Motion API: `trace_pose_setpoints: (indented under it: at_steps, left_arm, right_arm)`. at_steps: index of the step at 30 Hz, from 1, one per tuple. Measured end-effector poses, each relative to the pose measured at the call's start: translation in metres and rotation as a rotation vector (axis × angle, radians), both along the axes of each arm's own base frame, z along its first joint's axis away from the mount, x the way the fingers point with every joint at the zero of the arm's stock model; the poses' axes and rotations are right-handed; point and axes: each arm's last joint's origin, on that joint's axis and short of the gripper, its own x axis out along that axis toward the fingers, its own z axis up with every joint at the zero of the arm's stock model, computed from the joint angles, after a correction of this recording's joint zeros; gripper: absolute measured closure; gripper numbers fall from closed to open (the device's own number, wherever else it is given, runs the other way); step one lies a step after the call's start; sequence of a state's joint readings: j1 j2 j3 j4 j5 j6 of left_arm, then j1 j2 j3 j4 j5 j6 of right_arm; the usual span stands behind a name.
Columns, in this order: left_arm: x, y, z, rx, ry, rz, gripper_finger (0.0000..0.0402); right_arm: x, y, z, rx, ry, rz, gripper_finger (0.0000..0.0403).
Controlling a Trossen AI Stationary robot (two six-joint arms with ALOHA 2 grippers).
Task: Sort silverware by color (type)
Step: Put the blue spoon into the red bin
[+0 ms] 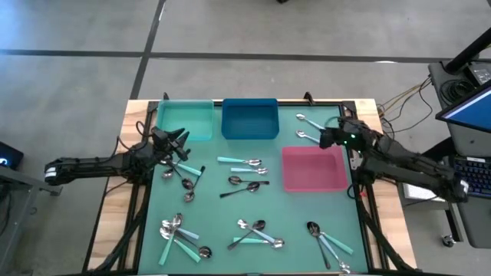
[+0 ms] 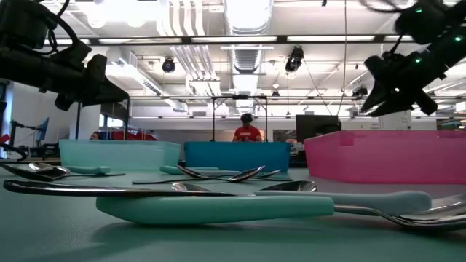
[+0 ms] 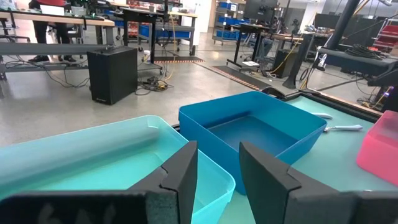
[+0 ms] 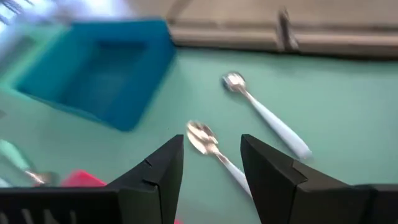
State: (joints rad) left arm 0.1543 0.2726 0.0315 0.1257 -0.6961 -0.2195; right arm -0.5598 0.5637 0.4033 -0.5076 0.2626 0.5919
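Turquoise-handled and metal spoons (image 1: 247,163) lie scattered over the green tabletop (image 1: 291,222), mostly in the frame's lower half, two near the upper right. Above those two hovers the right end effector (image 1: 325,138), fingers parted, empty. Left end effector (image 1: 181,140), also parted and empty, hangs beside the turquoise bin (image 1: 186,119).

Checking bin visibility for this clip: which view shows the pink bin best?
The high view: the whole pink bin shows from above, its inside visibly holding no spoons. The low view shows only its side wall, the left wrist view one corner, and the right wrist view just a sliver.
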Motion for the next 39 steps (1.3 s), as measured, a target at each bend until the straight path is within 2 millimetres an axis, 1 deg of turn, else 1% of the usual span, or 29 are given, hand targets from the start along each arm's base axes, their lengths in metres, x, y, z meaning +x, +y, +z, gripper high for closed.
trace_pose_setpoints:
  at_steps: [5, 10, 12, 14, 16, 21, 26, 33, 36, 39]
  left_arm:
    - [0.000, 0.000, 0.000, 0.000, 0.000, 0.000, 0.0298]
    - [0.000, 0.000, 0.000, 0.000, 0.000, 0.000, 0.0298]
    - [0.000, 0.000, 0.000, 0.000, 0.001, 0.000, 0.0298]
    - [0.000, 0.000, 0.000, 0.000, 0.001, 0.000, 0.0298]
    - [0.000, 0.000, 0.000, 0.000, 0.001, 0.000, 0.0298]
    - [0.000, 0.000, 0.000, 0.000, 0.001, 0.000, 0.0298]
    - [0.000, 0.000, 0.000, 0.000, 0.001, 0.000, 0.0298]
    - [0.000, 0.000, 0.000, 0.000, 0.000, 0.000, 0.0298]
    - [0.000, 0.000, 0.000, 0.000, 0.001, 0.000, 0.0298]
    - [0.000, 0.000, 0.000, 0.000, 0.001, 0.000, 0.0298]
  right_arm:
    - [0.020, -0.012, 0.010, 0.059, 0.081, -0.010, 0.0252]
    - [0.039, -0.030, 0.013, 0.127, 0.172, -0.031, 0.0252]
    - [0.044, -0.039, 0.012, 0.159, 0.241, -0.038, 0.0252]
    - [0.045, -0.047, 0.007, 0.210, 0.346, -0.035, 0.0252]
    - [0.048, -0.057, 0.006, 0.221, 0.405, -0.018, 0.0252]
    - [0.049, -0.075, -0.007, 0.266, 0.514, 0.045, 0.0252]
    - [0.043, -0.091, -0.021, 0.303, 0.582, 0.053, 0.0252]
    - [0.038, -0.107, -0.030, 0.312, 0.578, 0.039, 0.0252]
    - [0.041, -0.111, -0.032, 0.316, 0.519, 0.085, 0.0252]
    - [0.046, -0.116, -0.033, 0.272, 0.496, 0.119, 0.0252]
